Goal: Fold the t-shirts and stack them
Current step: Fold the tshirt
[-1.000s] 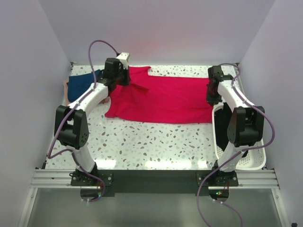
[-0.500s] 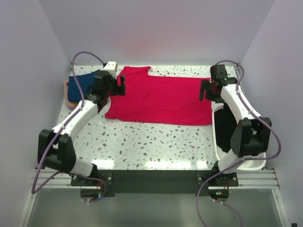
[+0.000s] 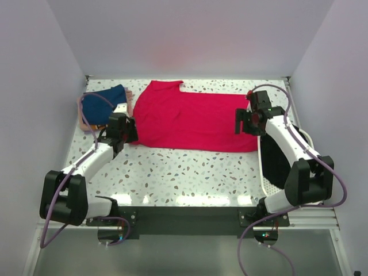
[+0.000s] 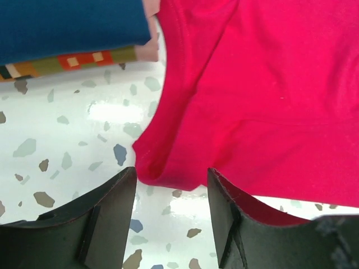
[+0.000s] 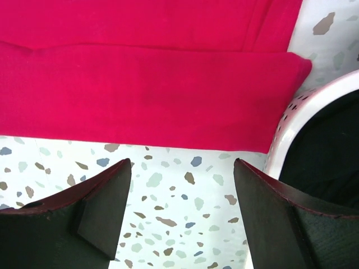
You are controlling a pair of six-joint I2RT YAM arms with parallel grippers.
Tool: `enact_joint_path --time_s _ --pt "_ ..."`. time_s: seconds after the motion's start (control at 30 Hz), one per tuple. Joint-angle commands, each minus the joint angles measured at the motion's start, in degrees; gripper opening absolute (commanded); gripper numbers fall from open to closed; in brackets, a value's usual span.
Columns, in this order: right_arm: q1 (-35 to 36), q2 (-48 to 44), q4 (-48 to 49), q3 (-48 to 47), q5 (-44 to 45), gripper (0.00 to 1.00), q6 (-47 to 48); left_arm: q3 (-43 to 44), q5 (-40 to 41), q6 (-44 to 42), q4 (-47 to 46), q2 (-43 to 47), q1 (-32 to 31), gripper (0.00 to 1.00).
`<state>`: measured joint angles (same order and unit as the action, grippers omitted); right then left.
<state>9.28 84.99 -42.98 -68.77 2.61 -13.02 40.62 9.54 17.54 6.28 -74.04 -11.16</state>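
The crimson-red t-shirt [image 3: 192, 118] lay spread across the far half of the speckled bench [image 3: 190, 172], with a folded navy t-shirt [image 3: 103, 100] just beside its left end and the white perforated basket [image 3: 310, 198] at its right. The left tool [image 4: 171, 175] hung with fingers apart astride the shirt's near-left corner. The right tool [image 5: 182, 163], open wider, hovered over bare bench beside the shirt's near-right corner and the basket rim.

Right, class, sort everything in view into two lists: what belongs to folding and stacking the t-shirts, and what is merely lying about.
Belongs to the job:
red t-shirt
navy t-shirt
black cloth in the white basket, likely more tees

Lying about:
white basket
speckled table
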Motion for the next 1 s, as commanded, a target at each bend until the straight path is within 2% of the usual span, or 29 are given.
enact_joint_path --time_s 0.0,0.13,0.4,0.63,0.9,0.97 --pt "0.83 -0.18 1.76 0.92 -1.21 0.77 -0.87 -0.72 -0.92 1.89 -4.79 -1.36 1.58 0.56" --pt "1.36 -0.09 1.94 1.89 -1.29 0.77 -1.31 -0.81 -1.80 1.80 -5.23 -4.00 1.84 0.49" --pt "1.53 0.09 2.29 3.38 -0.50 0.77 -1.05 -2.30 -4.44 1.71 -5.49 -4.00 2.37 0.49" --pt "1.62 0.44 2.73 4.61 0.11 0.77 -1.05 -2.65 -3.92 1.97 -4.97 -5.32 3.25 0.30" --pt "1.97 3.77 5.36 4.44 -0.33 0.76 -1.84 -2.83 -2.77 1.62 -5.23 -6.73 3.51 0.20" --pt "2.15 4.65 5.89 4.17 -0.33 0.76 -1.93 -2.83 -2.86 1.36 -5.40 -7.17 3.69 0.11"
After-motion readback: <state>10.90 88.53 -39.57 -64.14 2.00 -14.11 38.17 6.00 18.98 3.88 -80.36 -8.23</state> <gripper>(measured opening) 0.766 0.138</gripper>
